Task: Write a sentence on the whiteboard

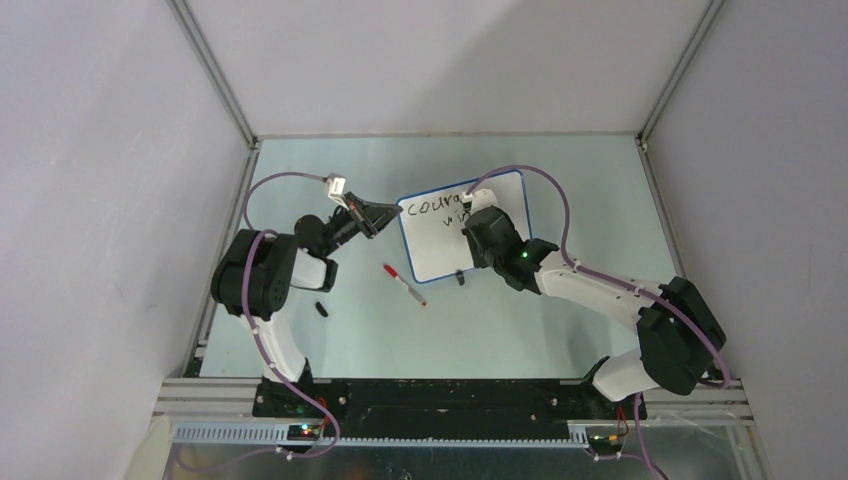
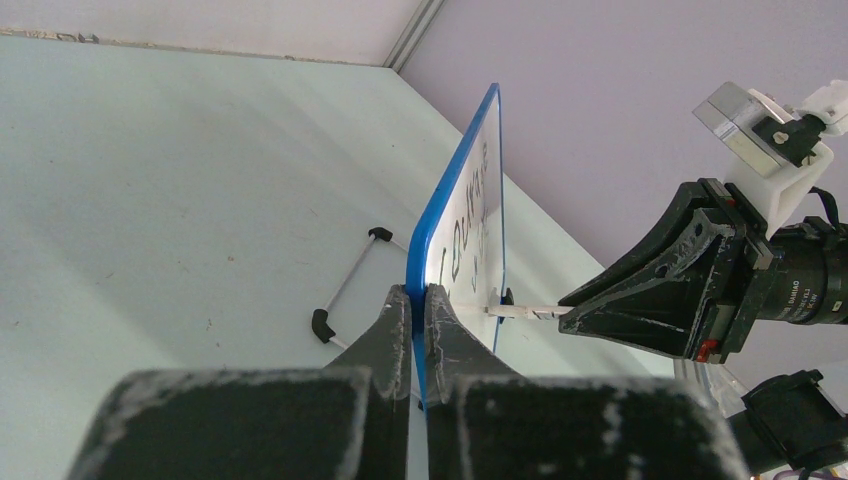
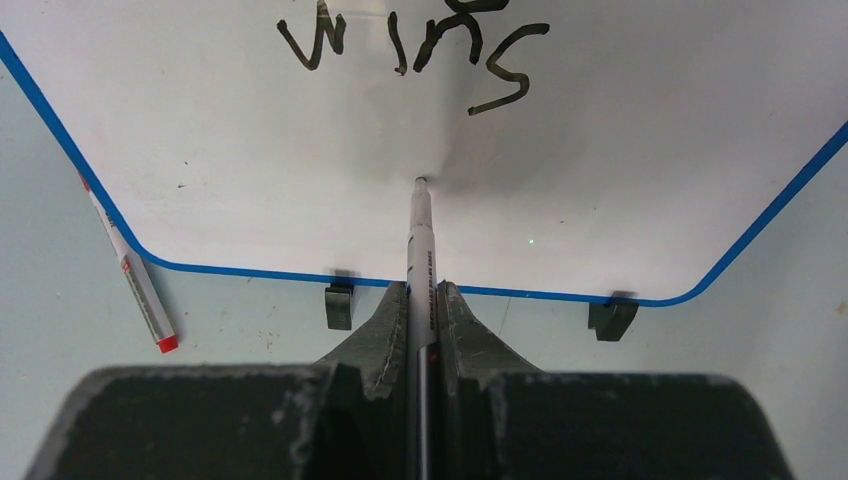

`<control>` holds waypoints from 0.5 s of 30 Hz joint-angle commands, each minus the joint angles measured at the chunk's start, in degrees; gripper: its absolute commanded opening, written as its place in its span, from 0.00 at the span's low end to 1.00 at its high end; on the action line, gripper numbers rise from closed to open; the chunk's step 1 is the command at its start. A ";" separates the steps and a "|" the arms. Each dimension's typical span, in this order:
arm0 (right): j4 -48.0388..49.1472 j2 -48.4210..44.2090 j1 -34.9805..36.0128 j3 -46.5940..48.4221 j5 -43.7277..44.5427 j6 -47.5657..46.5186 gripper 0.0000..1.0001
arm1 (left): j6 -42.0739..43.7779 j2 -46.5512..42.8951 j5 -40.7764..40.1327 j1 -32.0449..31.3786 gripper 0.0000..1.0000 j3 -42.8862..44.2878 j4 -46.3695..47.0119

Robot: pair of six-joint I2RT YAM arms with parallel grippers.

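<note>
The whiteboard (image 1: 433, 250) with its blue rim stands tilted at mid-table. My left gripper (image 1: 383, 218) is shut on its left edge; in the left wrist view the blue rim (image 2: 452, 205) is pinched between the fingers of the left gripper (image 2: 420, 293). The sentence (image 1: 432, 208) shows black "coura" and part of a second line. The right wrist view shows "wins" (image 3: 415, 45). My right gripper (image 3: 422, 291) is shut on a white marker (image 3: 420, 235), whose tip rests on the whiteboard (image 3: 250, 180) just below "wins". The right gripper (image 1: 470, 215) hides part of the writing.
A red-capped marker (image 1: 404, 285) lies on the table in front of the board's left corner, also in the right wrist view as the red-capped marker (image 3: 132, 275). A small black cap (image 1: 321, 309) lies near the left arm. The board's black feet (image 3: 339, 306) rest on the table. Enclosure walls surround the table.
</note>
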 commanded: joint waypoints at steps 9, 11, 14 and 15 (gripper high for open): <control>2.32 0.53 -0.08 2.74 -2.77 -0.53 0.00 | 3.33 -0.76 1.80 -0.28 0.00 -0.16 1.72; 2.04 0.51 -0.11 2.83 -2.98 -0.60 0.00 | 3.34 -0.79 1.76 -0.26 0.00 -0.16 1.72; 1.53 0.48 -0.02 2.78 -3.23 -0.81 0.00 | 3.34 -0.84 1.75 -0.28 0.00 -0.16 1.74; 1.29 0.52 0.02 2.75 -3.44 -0.81 0.00 | 3.34 -0.84 1.75 -0.26 0.00 -0.16 1.73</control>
